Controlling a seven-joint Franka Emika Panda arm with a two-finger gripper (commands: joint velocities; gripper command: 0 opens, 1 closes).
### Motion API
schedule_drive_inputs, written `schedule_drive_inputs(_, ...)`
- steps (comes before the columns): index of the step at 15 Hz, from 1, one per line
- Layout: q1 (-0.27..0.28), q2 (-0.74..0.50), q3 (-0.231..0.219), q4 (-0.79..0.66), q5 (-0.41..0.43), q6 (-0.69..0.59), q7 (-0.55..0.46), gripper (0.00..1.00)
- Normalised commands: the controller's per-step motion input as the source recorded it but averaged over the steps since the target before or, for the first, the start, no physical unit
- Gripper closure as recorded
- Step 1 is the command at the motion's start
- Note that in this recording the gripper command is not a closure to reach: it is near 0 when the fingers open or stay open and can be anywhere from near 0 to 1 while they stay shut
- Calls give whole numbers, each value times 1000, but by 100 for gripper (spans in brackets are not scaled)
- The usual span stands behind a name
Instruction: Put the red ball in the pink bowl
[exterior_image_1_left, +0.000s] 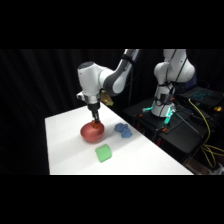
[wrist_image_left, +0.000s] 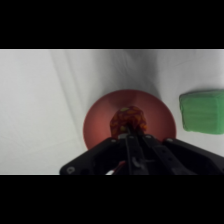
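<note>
The pink bowl (exterior_image_1_left: 92, 132) sits on the white table (exterior_image_1_left: 65, 145), left of centre. My gripper (exterior_image_1_left: 95, 119) hangs straight down over it, its tip just above the bowl's rim. In the wrist view the bowl (wrist_image_left: 100, 125) fills the middle. The red ball (wrist_image_left: 129, 119) shows over the bowl's centre, right at the tip of the black linkage. The gripper (wrist_image_left: 131, 131) is shut on the ball. The ball shows in the side view.
A green square block (exterior_image_1_left: 104, 153) lies in front of the bowl, and shows at the right edge of the wrist view as the block (wrist_image_left: 202, 111). A blue lumpy object (exterior_image_1_left: 123, 130) lies to the bowl's right. The table's right edge runs close behind it.
</note>
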Motion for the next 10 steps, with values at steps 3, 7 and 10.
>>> schedule_drive_inputs(3, -44, -14, -7, 109, 180, -95, -131, 0)
schedule_drive_inputs(7, -27, -168, 4, 73, 150, -169, -167, 0)
schedule_drive_inputs(10, 19, -331, -2, -24, 59, -225, -132, 0)
